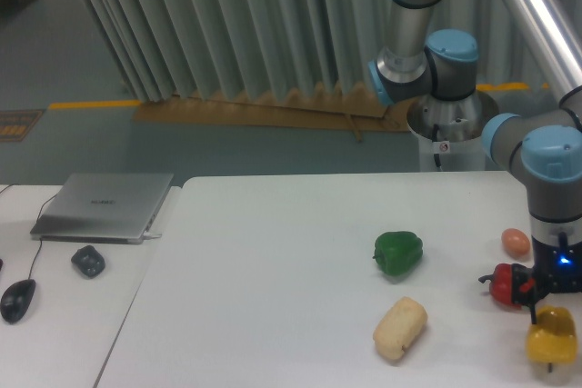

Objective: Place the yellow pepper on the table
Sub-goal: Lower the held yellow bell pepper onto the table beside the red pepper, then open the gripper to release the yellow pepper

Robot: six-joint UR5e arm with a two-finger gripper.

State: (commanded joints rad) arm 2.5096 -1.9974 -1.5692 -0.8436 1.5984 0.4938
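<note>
One yellow pepper [551, 341] sits directly beneath the end effector [544, 313].

A plain white table [273, 261] with a rounded corner is seen here. Scattered on its right half: a green pepper [398, 253], a beige bread-like lump [400, 327] just below it, a small orange egg-shaped item [516, 242], a red pepper [505, 285] and a yellow pepper [551, 339] near the right edge.
</note>
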